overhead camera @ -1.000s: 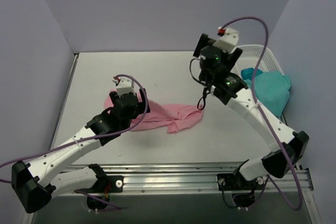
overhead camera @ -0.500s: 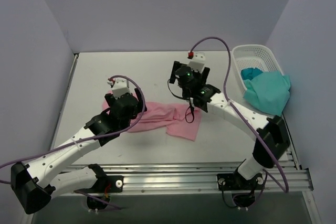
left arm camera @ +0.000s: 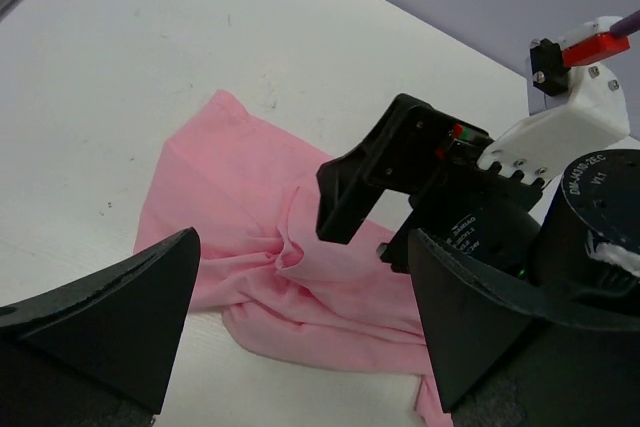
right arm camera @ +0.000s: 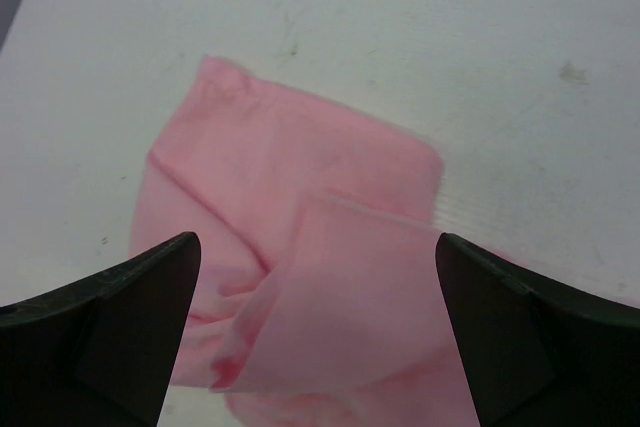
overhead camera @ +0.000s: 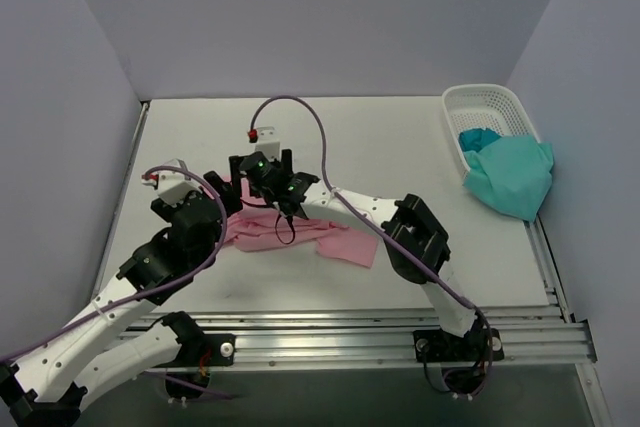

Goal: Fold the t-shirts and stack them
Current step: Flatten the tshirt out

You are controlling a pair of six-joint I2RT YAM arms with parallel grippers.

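The light pink t-shirt point(overhead camera: 340, 244) lies crumpled across the middle of the table, with a flap folded over near its left end point(right arm camera: 400, 287). My right gripper point(overhead camera: 262, 171) hovers open just above that left end, nothing between its fingers point(right arm camera: 315, 332). My left gripper point(overhead camera: 200, 210) stands open at the shirt's left edge, a little nearer to me, with pink cloth below it point(left arm camera: 300, 347) and nothing gripped. One right finger point(left arm camera: 365, 182) shows in the left wrist view. The teal-green t-shirt point(overhead camera: 510, 175) hangs over the basket's near rim at the far right.
A white lattice basket point(overhead camera: 480, 97) stands at the table's back right corner. The right arm point(overhead camera: 415, 237) stretches low across the table over the pink shirt. A metal rail point(overhead camera: 330, 332) runs along the near edge. Purple walls close in the left, back and right.
My right arm has swung from beside the basket leftwards across the table to the pink shirt's left end. My left arm has drawn back to the left. The shirt's right end has spread flatter.
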